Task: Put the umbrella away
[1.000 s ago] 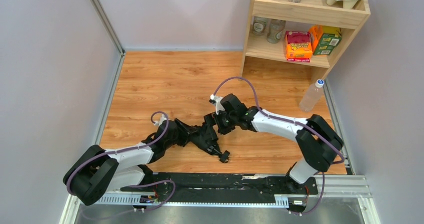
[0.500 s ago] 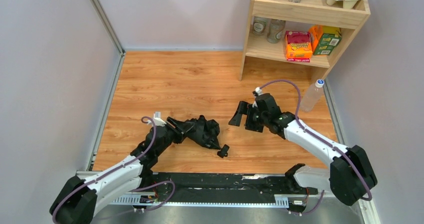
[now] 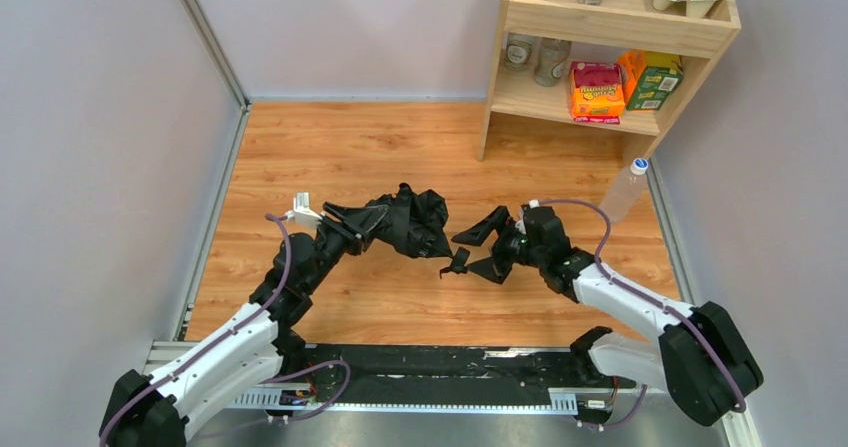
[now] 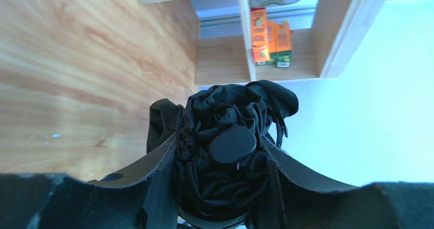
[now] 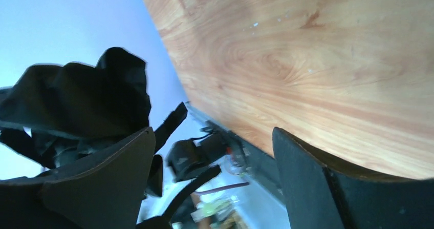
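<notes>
We look down on the wooden counter point(image 3: 400, 147). A wooden shelf point(image 3: 610, 25) stands at its far right corner, holding an orange box point(image 3: 595, 92) and a green box point(image 3: 655, 82). Over the middle of the counter, the black umbrella point(image 3: 412, 222) is a crumpled bundle of fabric with the left claw point(image 3: 365, 225) clenched around it. From the left wrist, we see fabric bulging between the two fingers point(image 4: 148, 183) and a rounded black cap point(image 4: 232, 144) facing the camera. The right claw point(image 3: 482, 250) sits just right of the bundle, its jaws spread wide and grasping nothing. A clear water bottle point(image 3: 625, 189) stands beside the shelf. The umbrella's small handle point(image 3: 458, 262) hangs just beside the right claw's lower finger.
</notes>
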{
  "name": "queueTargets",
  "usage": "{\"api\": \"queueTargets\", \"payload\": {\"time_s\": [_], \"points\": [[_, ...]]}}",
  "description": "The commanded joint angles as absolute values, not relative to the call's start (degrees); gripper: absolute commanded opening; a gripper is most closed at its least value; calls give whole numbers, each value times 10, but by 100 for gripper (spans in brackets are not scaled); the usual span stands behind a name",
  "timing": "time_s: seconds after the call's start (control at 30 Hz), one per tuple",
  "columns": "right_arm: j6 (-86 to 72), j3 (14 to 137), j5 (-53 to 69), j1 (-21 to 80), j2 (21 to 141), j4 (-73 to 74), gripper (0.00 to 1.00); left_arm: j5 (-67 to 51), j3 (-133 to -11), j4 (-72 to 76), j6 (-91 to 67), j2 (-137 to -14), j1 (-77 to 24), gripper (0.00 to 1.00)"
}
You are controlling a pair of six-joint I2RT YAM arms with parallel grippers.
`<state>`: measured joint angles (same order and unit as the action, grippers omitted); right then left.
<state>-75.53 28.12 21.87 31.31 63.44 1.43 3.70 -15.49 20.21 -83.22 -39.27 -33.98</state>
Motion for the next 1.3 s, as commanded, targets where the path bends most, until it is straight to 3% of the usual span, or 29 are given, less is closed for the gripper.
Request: {"api": "queueTargets", "payload": {"time_s": [0.0,0.1,0.23,0.53,0.73,1.0,1.27], "points": [[-998,213,278,330,662,-197,86,31,-209,319,-822,-408,-335,0],[-1091,199,254,353,674,-261,87,23,-227,344,-819,-427,-335,0],[-1128,246,242,380,688,-223,87,18,-237,373,-829,-444,-336,0],[-1272,272,207,453,757,-356,74,13,-259,391,-835,-450,-335,0],[-1316,289,221,464,809,-455,70,4,-245,410,-864,-444,-335,0],[-1352,294,167,488,784,-436,74,4,-237,420,-861,-430,-336,0],[-1388,313,150,504,792,-463,70,-9,-229,424,-860,-421,-339,0]]}}
